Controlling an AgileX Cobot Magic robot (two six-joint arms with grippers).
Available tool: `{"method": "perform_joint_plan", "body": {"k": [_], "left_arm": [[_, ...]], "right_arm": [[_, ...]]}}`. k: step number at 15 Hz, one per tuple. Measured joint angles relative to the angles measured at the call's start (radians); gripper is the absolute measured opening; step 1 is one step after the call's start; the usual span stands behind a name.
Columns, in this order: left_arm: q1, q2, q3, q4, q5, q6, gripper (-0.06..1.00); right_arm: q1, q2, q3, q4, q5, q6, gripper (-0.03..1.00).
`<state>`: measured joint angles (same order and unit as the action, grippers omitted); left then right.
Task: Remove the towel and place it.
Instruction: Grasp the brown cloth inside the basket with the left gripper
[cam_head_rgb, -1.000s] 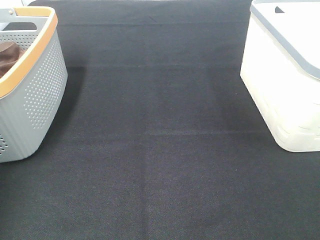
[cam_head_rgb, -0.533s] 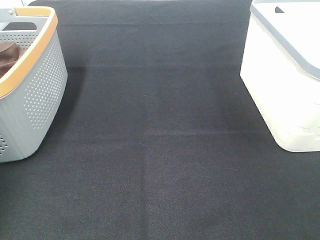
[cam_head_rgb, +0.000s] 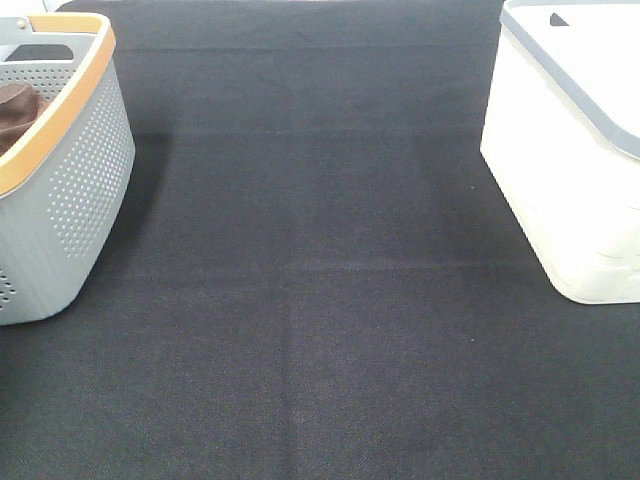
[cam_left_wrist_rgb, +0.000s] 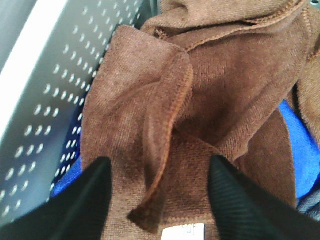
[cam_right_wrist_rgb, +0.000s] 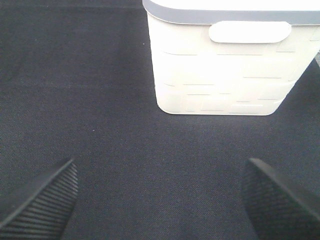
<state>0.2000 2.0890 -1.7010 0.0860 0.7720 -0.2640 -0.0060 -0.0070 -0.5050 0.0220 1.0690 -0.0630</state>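
Observation:
The rust-brown towel (cam_left_wrist_rgb: 220, 95) lies crumpled in the grey perforated basket (cam_left_wrist_rgb: 45, 85), with stitched edges and a small white tag (cam_left_wrist_rgb: 184, 232). My left gripper (cam_left_wrist_rgb: 160, 200) is open just above it, with a raised fold of the towel between the two black fingers (cam_left_wrist_rgb: 82, 202). In the exterior high view only a bit of brown cloth (cam_head_rgb: 15, 110) shows inside the basket (cam_head_rgb: 80, 190) at the far left; neither arm shows there. My right gripper (cam_right_wrist_rgb: 160, 205) is open and empty over the black mat, facing the white bin (cam_right_wrist_rgb: 225, 65).
A blue cloth (cam_left_wrist_rgb: 306, 150) lies under the towel in the basket. The basket has an orange rim (cam_head_rgb: 60, 105). The white bin (cam_head_rgb: 570, 160) with a grey rim stands at the right. A black mat (cam_head_rgb: 320, 300) covers the table between them.

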Motion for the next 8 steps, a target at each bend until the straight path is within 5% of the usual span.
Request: {"method": "perform_joint_plan", "body": {"k": [6, 8], "left_arm": [[0.0, 0.0, 0.0, 0.0, 0.0, 0.074, 0.0], [0.0, 0.0, -0.002, 0.0, -0.001, 0.086, 0.0]], "right_arm": [[0.0, 0.0, 0.0, 0.0, 0.0, 0.0, 0.84], [0.0, 0.0, 0.0, 0.0, 0.0, 0.0, 0.84]]}}
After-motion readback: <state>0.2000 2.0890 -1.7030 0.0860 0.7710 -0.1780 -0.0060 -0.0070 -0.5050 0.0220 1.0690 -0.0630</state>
